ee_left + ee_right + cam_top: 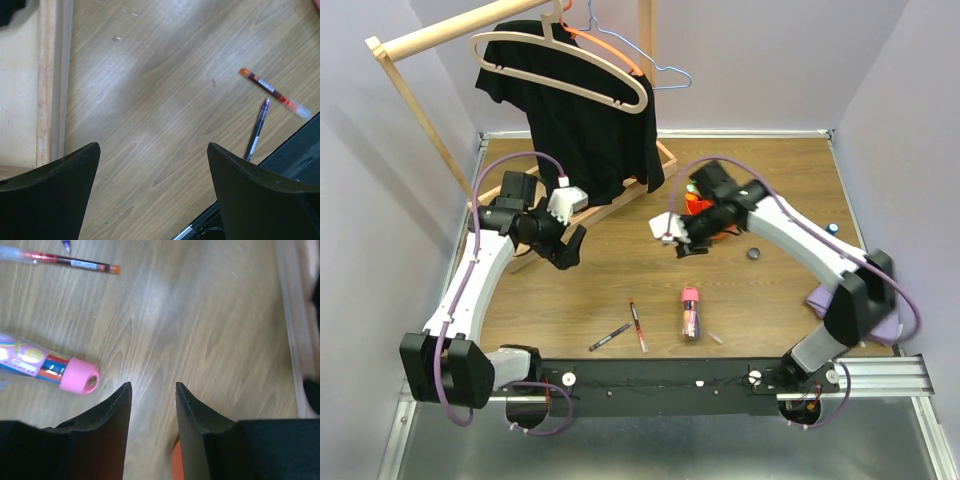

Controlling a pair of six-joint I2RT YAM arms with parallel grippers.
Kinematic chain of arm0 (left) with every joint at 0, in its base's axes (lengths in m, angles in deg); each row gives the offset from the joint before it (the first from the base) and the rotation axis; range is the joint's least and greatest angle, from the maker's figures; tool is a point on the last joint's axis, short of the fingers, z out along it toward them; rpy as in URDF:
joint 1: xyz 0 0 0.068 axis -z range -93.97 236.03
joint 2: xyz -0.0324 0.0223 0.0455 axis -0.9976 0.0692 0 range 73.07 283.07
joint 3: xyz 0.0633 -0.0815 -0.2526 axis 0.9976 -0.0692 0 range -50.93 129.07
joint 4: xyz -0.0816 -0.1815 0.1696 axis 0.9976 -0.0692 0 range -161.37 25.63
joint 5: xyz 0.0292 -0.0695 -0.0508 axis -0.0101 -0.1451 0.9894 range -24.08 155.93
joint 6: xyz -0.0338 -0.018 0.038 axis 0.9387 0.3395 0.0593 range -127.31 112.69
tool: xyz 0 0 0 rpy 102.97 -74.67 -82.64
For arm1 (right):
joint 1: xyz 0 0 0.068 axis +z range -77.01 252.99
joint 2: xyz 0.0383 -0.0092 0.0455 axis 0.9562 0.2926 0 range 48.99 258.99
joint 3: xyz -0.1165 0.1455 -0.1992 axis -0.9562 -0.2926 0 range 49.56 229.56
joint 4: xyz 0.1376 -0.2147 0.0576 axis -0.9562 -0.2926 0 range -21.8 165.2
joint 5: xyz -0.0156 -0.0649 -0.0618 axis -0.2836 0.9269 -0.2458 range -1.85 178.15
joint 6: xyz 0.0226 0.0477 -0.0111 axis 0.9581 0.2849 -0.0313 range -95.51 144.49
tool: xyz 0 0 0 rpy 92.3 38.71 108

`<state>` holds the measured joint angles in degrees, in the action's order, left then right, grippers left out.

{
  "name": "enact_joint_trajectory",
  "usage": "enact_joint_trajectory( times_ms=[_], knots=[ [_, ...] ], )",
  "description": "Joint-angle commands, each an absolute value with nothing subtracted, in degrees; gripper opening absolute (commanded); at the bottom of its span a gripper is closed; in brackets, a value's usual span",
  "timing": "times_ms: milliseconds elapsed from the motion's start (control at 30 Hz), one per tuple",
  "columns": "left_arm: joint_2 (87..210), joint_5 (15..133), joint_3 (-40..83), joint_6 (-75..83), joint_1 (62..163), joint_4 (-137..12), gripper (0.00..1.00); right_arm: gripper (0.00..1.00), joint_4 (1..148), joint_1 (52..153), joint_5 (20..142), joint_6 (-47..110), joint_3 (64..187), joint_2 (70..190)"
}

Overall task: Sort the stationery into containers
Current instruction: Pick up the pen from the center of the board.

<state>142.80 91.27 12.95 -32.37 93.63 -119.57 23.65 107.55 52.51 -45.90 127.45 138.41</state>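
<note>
Tube [690, 312] lay toward the near edge's middle, its length running near-to-far, just nearward of the empty, narrowly parted right hand [686, 248], the wide-spread, empty left hand [572, 250] farther off.

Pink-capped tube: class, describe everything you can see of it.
The tube is stubby, with a round pink cap, recessed at its end, and a clear-looking body under a rainbow-printed label; red and blue contents show through. It lies flat on the wooden table, cap at its far end in the top view, beside but apart from the red pen. Only the table touches it.
</note>
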Motion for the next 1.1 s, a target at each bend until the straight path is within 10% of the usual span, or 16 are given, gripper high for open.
enact_joint_trajectory(
  times_ms=[0,1067],
  knots=[
    [141.89,96.07,17.36,-26.13,89.74,-118.07,0.97,0.46,9.2,117.61,59.32,-63.12,137.61,150.22],
    [128.26,96.77,8.75,-4.77,72.68,-106.47,0.97,0.43,-0.47,138.64,61.08,-98.37,140.7,166.93]
  ],
)
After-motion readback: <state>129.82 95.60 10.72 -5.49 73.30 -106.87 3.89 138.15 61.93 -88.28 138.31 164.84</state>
